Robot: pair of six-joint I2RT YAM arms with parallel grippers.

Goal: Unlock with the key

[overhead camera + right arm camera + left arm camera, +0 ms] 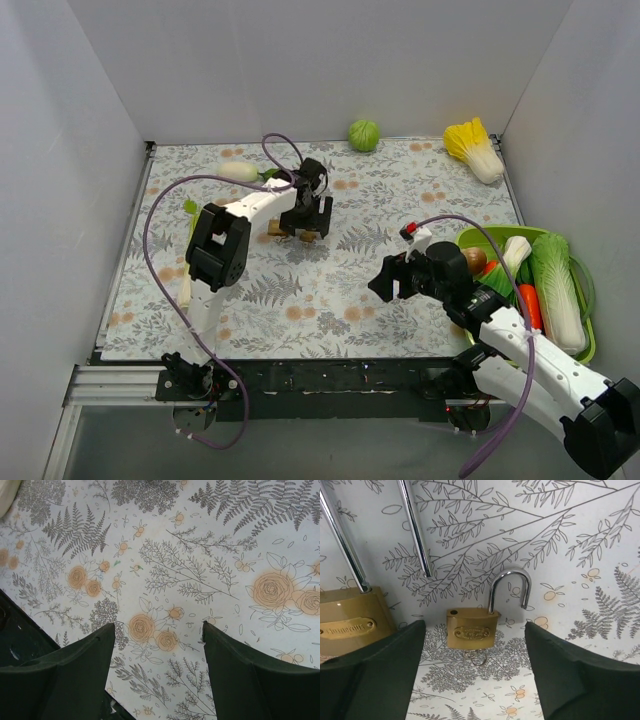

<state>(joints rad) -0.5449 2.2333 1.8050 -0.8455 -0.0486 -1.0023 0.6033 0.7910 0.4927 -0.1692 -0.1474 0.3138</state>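
Padlock (471, 628) was seen open, key (477, 656) inserted; left hand (304, 231) spread wide around it, nothing held; right hand (157, 629) spread wide, empty

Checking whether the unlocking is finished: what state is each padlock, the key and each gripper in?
Small padlock: shackle open.
Big padlock: shackle open.
Key: in the small padlock's keyhole.
Left gripper: open, astride the small padlock, not touching.
Right gripper: open, empty.
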